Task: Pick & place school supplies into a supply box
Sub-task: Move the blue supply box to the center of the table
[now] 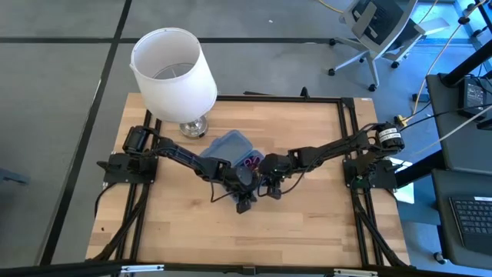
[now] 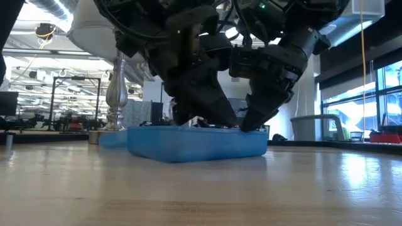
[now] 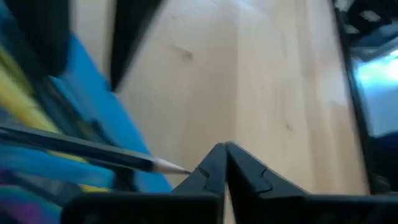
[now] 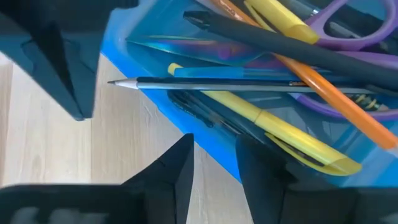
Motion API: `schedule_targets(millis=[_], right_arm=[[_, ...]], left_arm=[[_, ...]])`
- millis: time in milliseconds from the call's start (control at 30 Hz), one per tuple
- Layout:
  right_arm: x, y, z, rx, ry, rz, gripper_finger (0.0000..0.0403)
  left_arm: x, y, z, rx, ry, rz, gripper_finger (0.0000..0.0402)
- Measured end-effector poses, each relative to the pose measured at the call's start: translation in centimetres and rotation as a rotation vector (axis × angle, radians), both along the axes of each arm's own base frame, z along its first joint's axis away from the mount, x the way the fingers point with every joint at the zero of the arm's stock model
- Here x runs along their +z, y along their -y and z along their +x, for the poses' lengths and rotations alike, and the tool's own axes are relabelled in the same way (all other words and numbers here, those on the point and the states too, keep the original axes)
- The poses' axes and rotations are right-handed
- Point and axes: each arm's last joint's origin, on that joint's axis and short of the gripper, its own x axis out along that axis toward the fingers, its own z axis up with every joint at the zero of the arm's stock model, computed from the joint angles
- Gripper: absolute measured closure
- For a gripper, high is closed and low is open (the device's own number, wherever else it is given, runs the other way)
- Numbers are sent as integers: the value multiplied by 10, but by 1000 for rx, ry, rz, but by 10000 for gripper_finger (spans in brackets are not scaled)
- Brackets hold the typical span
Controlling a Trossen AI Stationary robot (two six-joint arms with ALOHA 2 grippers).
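- At the far left of the wooden tabletop a white lampshade on a silver base is seen, standing just behind the work area and taking no part in the task.
- The left claw is held low at the near edge of the case; in its wrist view the fingertips are pressed together with nothing between them, so it is judged clenched and empty.
- The blue pencil case lies open and flat near the middle of the tabletop, between the two claws.
- Most supplies are already seen inside it: yellow pens, an orange pen, a black pen and purple-handled scissors.
- One dark pencil lies across the pile, its sharpened tip overhanging the case wall towards the left claw.
- The right claw is poised just over the near wall of the case, its fingers parted and holding nothing.
- The overhanging pencil could be knocked out onto the tabletop if its tip is pushed at an angle by the clenched left claw.
- The light case could be shoved or tilted if its wall is caught by either claw.
- With both claws so near each other, a collision could be caused by an uncoordinated move.
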Motion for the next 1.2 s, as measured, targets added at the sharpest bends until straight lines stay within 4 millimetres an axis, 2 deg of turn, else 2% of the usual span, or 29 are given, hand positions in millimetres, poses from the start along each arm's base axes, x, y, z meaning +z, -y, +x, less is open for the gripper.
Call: schedule_targets(millis=[233, 500, 833, 1200], right_arm=[[-1, -2, -2, 38, -19, -21, 279], [-2, -3, -5, 82, -45, 4, 279], [-3, -3, -6, 119, -50, -9, 279], [9, -4, -6, 251, 32, -148, 279]], left_arm=[[0, -4, 1, 177, -17, -18, 399], [-4, 0, -6, 300, -136, -84, 399], [2, 4, -15, 262, -217, -156, 399], [26, -3, -32, 251, -271, -128, 399]])
